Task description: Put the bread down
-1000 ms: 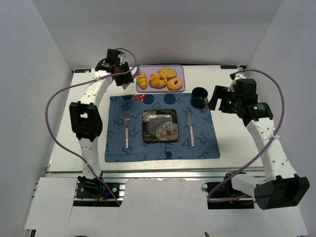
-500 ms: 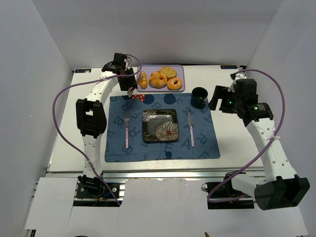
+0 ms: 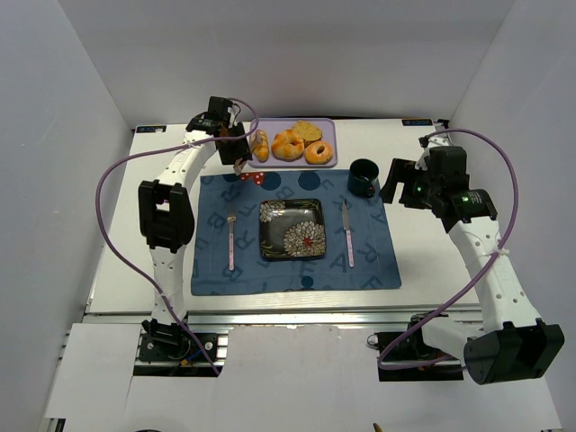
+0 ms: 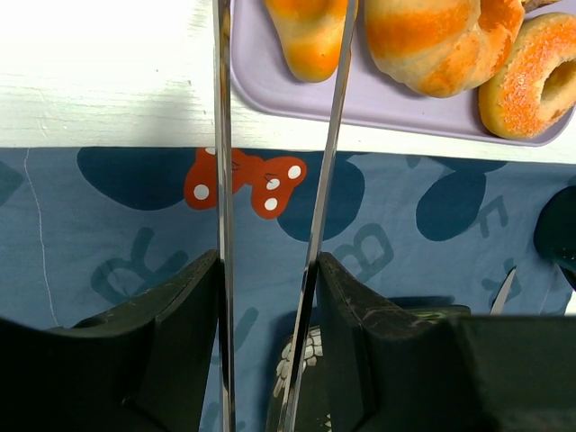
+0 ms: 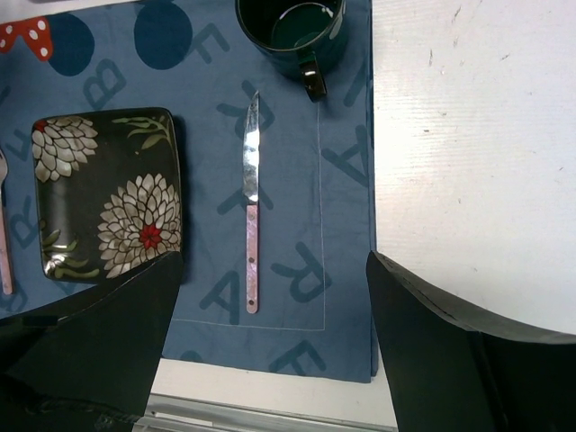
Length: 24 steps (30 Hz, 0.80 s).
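The bread (image 3: 260, 145) is a small golden-orange ridged roll at the left end of the lavender tray (image 3: 270, 164). In the left wrist view the bread (image 4: 310, 36) lies at the top edge. My left gripper (image 3: 236, 148) is shut on a pair of thin metal tongs (image 4: 223, 180). The two blades reach toward the bread, with their tips on either side of it, and stand apart. In the left wrist view the left gripper (image 4: 267, 270) hovers over the blue placemat (image 4: 387, 207). My right gripper (image 3: 396, 180) is open and empty over the placemat's right side.
A twisted roll (image 3: 288, 145), a sugared donut (image 3: 318, 152) and a flat bun (image 3: 307, 131) share the tray. On the placemat (image 3: 378, 261) lie a black flowered plate (image 3: 292, 229), a fork (image 3: 231, 238), a knife (image 3: 346, 234) and a dark mug (image 3: 364, 176).
My left gripper has sunk a little at the tray's left end beside the bread. The right arm has barely moved.
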Tool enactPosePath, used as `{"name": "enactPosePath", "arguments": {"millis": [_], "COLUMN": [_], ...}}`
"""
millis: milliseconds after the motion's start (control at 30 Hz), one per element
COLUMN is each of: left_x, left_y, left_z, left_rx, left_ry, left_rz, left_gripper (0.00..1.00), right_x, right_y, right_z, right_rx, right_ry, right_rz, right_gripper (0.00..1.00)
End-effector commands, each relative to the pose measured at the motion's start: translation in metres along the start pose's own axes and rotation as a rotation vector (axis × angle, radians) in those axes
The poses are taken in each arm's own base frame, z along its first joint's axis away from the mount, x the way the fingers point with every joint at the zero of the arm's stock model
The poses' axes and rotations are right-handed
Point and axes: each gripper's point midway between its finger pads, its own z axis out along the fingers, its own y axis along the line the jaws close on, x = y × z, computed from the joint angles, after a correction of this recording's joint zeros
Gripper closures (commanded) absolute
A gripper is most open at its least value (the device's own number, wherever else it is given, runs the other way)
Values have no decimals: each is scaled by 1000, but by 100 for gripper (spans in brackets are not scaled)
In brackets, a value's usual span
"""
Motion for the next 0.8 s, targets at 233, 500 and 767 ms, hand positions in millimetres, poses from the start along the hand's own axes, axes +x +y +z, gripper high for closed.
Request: {"name": "enactPosePath", "arguments": {"millis": [233, 500, 767], "left_x": [-15, -21, -70], "left_y": [-28, -33, -57], "left_z": [-39, -51, -140], "left_rx": [93, 103, 146], "left_ry": [-73, -94, -278], "left_rz": [10, 10, 6], "left_gripper": [51, 77, 78], "right_x": [-3, -3, -3], "right_y": [1, 2, 2], "right_z": [-4, -4, -7], "right_rx": [-8, -10, -10], "right_ry": [-30, -31, -34], "right_rz": [-3, -4, -5], "right_gripper": [11, 11, 11]}}
